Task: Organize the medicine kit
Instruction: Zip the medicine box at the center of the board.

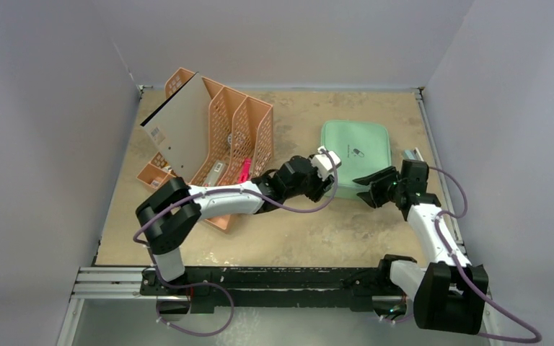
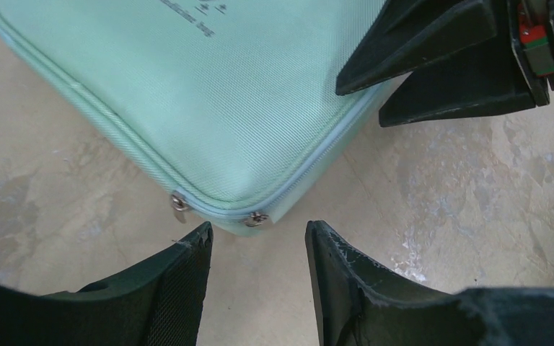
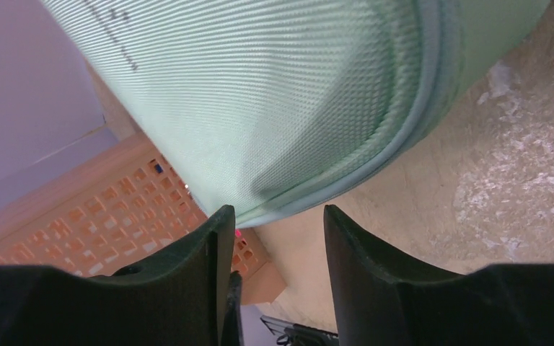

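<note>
Left gripper (image 2: 257, 249): jaws parted with nothing between them, the fingertips low over the table (image 1: 310, 231) and aimed at the near left corner of the medicine kit (image 1: 357, 148), which lies just ahead of them and apart from them. At that corner two metal zipper pulls (image 2: 257, 218) sit close together on the pale zip line, one on either side of the rounded bend. Right gripper (image 3: 278, 216): jaws likewise parted and holding nothing, brought up to the kit's near edge from the right. In the left wrist view one of its black fingers (image 2: 418, 36) lies over the fabric top and the other sits lower, beside the side wall; whether either touches the case cannot be told. The medicine kit lies flat with its lid shut, right of the table's centre and toward the far side, small dark print on its mint-green top. The two arms reach in from the near edge and converge on the kit's near side, the left arm crossing the middle of the table. To the kit's left, well apart from it, stands an orange mesh file rack (image 1: 238, 130) holding a grey board (image 1: 180, 133) that leans across its compartments.
</note>
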`<state>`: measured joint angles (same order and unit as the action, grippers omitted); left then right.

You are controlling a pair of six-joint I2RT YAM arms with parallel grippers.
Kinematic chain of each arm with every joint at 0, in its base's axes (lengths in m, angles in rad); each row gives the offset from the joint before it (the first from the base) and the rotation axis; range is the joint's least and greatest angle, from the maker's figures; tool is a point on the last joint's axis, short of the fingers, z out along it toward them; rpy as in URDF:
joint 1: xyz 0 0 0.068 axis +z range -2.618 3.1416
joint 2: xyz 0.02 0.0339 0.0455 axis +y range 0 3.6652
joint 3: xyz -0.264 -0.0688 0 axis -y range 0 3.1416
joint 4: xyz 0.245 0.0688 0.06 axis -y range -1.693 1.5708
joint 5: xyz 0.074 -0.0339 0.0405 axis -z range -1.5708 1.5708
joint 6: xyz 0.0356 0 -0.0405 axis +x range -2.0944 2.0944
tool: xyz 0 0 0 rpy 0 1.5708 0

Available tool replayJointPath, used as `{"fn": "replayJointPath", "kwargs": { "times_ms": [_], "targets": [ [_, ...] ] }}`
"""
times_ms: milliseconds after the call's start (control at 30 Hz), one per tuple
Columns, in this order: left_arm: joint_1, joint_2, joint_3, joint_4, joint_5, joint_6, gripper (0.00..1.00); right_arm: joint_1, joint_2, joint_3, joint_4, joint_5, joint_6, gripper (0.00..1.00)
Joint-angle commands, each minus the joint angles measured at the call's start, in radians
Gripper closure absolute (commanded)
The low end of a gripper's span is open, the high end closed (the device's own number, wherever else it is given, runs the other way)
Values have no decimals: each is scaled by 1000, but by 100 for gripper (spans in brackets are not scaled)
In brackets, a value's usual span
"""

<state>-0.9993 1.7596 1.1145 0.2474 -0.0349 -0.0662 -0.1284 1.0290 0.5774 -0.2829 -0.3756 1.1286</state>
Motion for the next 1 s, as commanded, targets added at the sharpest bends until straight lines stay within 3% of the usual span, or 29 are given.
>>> {"fn": "replayJointPath", "kwargs": {
  "times_ms": [0, 200, 400, 633, 967],
  "targets": [
    [-33, 54, 19, 61, -53, -30, 50, 15, 48, -37, 112, 43, 68, 51],
    [-44, 104, 34, 81, -132, -49, 49, 18, 117, -38, 181, 45, 42, 68],
    [-52, 81, 10, 74, -168, -88, 48, 19, 105, -44, 184, -4, -20, 100],
    [-87, -24, -92, 87, -175, -191, 47, 35, -31, -92, 101, -29, 2, 100],
    [-171, -11, -113, 102, -302, -236, 43, 87, -136, -158, 94, 7, 131, 100]
  ]
}}
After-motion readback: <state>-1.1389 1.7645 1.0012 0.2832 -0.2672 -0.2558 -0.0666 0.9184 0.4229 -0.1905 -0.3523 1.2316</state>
